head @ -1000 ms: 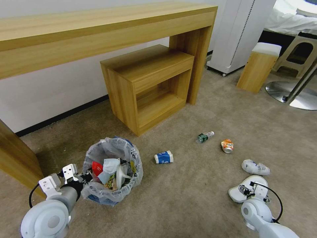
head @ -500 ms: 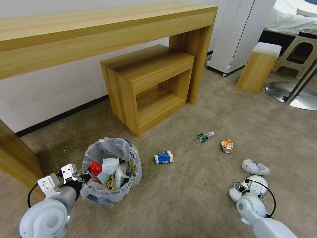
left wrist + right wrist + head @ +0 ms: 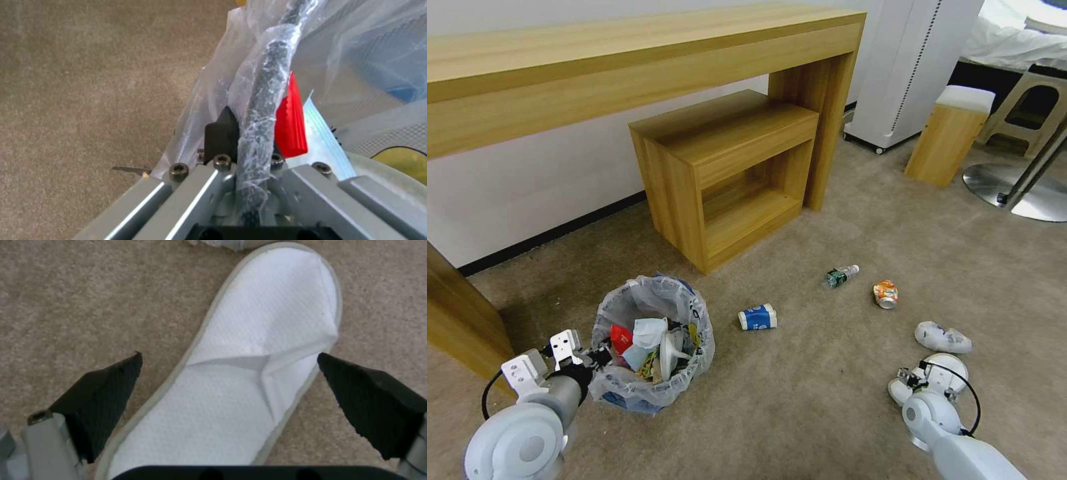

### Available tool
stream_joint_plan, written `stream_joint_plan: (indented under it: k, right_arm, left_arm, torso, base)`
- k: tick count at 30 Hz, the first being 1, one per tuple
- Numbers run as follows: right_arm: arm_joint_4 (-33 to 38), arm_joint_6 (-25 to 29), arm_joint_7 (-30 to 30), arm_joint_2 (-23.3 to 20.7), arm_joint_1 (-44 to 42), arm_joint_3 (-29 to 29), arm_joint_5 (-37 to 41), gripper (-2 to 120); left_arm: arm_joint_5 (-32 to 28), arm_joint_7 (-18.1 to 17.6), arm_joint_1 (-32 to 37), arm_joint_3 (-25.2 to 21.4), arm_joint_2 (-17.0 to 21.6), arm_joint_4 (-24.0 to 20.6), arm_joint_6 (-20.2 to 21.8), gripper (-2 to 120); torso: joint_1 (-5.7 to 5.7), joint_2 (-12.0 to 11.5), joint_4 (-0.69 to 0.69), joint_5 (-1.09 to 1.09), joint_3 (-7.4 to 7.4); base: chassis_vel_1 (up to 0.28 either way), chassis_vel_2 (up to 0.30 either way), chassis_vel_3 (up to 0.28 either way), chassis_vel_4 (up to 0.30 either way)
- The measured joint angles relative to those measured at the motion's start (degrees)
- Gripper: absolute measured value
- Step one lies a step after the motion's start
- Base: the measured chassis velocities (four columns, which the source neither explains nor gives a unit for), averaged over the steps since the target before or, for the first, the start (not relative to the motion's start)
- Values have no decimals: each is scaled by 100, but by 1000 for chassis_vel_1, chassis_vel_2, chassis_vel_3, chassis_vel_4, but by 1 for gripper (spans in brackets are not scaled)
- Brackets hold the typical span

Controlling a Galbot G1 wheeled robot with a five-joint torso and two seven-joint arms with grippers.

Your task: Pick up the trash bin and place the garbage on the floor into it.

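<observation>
Between the right hand [image 3: 229,406] spread fingers, white slipper [image 3: 249,373], left hand [image 3: 247,140] clamping trash bin [image 3: 650,347] rim

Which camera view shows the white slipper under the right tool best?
The right wrist view: the white slipper lies between the open right tool. The head view shows its toe behind the arm. The left wrist view faces the trash bin.

Crinkled glossy plastic bin liner [image 3: 627,383], textured white cloth slipper [image 3: 249,373], matt short-pile carpet [image 3: 800,400]

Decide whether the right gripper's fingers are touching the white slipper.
Apart. The right wrist view shows the right gripper open, its fingers over carpet on either side of the white slipper.
</observation>
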Motion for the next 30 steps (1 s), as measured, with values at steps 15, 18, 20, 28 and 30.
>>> stream_joint_plan:
  k: [15, 18, 20, 28, 30]
  right_arm:
    - [-243, 13, -85, 66, 218, -199, 4, 100]
    - [-246, 11, -87, 63, 221, -196, 5, 100]
    - [-252, 10, -87, 59, 221, -193, 3, 100]
    - [-324, 58, -56, 3, 121, -41, -102, 100]
    - [-334, 65, -59, -10, 116, -20, -104, 100]
  left_arm:
    - [-14, -8, 80, -69, -45, -154, -3, 0]
    - [-18, -8, 88, -82, -42, -165, -5, 0]
    - [-21, -8, 88, -87, -39, -165, -6, 0]
    - [-31, -8, 43, -83, -32, -130, -15, 0]
    - [-31, -7, 37, -74, -32, -123, -15, 0]
  torso:
    - [0, 0, 0, 1, 0]
    - [0, 0, 0, 1, 0]
    - [0, 0, 0, 0, 0]
    - [0, 0, 0, 0, 0]
    - [0, 0, 0, 0, 0]
  base:
    - [0, 0, 0, 0]
    - [0, 0, 0, 0]
    - [0, 0, 0, 0]
    - [0, 0, 0, 0]
    - [0, 0, 0, 0]
